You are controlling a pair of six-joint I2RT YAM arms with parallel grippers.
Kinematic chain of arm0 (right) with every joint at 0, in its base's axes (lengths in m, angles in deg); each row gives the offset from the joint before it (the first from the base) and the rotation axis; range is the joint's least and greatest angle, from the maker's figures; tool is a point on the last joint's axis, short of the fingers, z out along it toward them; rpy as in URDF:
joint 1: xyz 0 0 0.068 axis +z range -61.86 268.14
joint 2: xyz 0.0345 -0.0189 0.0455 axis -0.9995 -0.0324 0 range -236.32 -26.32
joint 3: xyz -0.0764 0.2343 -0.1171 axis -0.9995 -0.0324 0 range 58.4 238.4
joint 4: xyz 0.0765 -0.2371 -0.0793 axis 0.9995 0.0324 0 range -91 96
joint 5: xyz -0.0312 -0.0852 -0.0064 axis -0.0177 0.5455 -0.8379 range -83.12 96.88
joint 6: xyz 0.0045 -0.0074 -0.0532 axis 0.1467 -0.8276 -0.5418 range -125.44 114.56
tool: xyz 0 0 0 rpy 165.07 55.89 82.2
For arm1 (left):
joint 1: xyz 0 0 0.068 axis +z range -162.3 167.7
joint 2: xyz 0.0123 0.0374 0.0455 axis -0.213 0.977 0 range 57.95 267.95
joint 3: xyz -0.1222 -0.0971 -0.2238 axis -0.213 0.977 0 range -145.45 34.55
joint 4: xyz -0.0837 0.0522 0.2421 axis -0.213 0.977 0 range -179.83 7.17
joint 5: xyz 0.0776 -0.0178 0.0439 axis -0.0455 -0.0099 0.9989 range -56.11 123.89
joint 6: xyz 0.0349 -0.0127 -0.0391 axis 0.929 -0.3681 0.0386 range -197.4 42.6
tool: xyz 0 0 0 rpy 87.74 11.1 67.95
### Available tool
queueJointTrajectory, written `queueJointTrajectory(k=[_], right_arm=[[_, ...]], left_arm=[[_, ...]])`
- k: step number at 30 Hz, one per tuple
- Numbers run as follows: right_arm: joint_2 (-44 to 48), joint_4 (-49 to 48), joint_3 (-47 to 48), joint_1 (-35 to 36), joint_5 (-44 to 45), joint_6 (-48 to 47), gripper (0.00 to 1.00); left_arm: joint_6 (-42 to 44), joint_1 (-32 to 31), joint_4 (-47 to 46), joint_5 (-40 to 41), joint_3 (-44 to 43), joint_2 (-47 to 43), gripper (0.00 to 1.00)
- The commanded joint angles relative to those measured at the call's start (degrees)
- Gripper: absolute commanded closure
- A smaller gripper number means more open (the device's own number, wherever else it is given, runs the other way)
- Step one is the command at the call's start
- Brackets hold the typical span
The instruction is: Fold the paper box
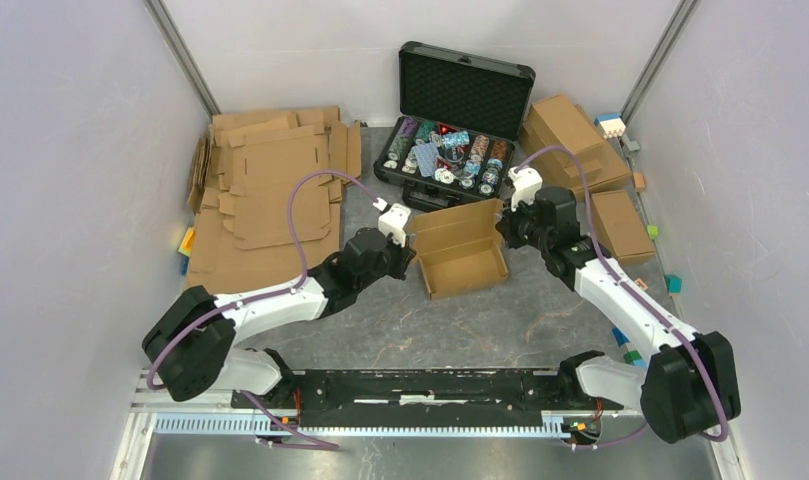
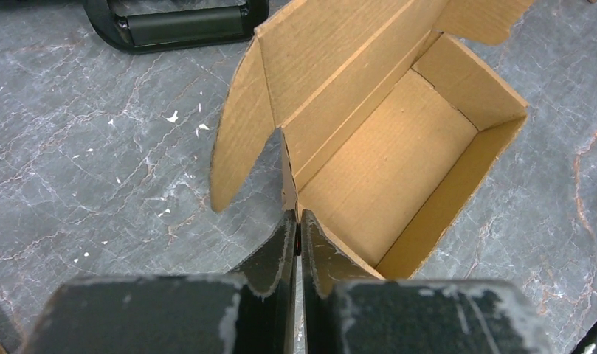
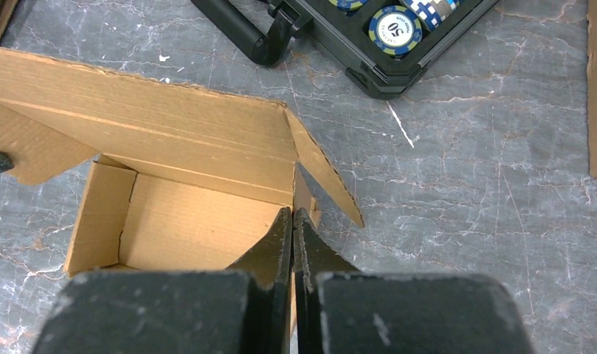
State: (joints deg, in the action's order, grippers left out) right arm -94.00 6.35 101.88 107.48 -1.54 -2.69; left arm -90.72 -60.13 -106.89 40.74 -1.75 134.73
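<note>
The paper box (image 1: pixel 465 265) stands half-formed in the middle of the table, its walls up and its lid flap (image 1: pixel 458 222) raised at the back. My left gripper (image 1: pixel 412 260) is shut on the box's left side wall; in the left wrist view the thin wall edge runs between the closed fingers of the gripper (image 2: pixel 296 225), with the open box (image 2: pixel 384 177) beyond. My right gripper (image 1: pixel 502 232) is shut on the right side wall; in the right wrist view the gripper (image 3: pixel 292 221) pinches the wall at the corner of the box (image 3: pixel 199 221), next to a loose side flap (image 3: pixel 325 173).
A black foam-lined case of chips (image 1: pixel 450 150) lies open just behind the box, its handle (image 2: pixel 184 22) near the lid. Flat cardboard sheets (image 1: pixel 270 190) are stacked at the back left. Folded boxes (image 1: pixel 580 140) sit at the back right, with small coloured blocks along the walls.
</note>
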Motion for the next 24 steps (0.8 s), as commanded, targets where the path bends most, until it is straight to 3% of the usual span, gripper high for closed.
queueJointTrajectory(k=[1, 13, 24], right_arm=[[3.6, -4.1, -3.1, 0.4, -2.7, 3.6, 1.00], [7.2, -6.2, -6.6, 7.1, 3.8, 9.7, 1.00], [11.7, -11.5, -13.8, 9.3, 6.5, 14.7, 1.00]], left_arm=[[0.0, 0.2, 0.3, -1.7, -3.5, 0.7, 0.92], [-12.5, -0.1, 1.4, -0.1, -5.1, 1.7, 0.90], [-13.7, -6.7, 0.9, 12.9, -3.2, 2.8, 0.90]])
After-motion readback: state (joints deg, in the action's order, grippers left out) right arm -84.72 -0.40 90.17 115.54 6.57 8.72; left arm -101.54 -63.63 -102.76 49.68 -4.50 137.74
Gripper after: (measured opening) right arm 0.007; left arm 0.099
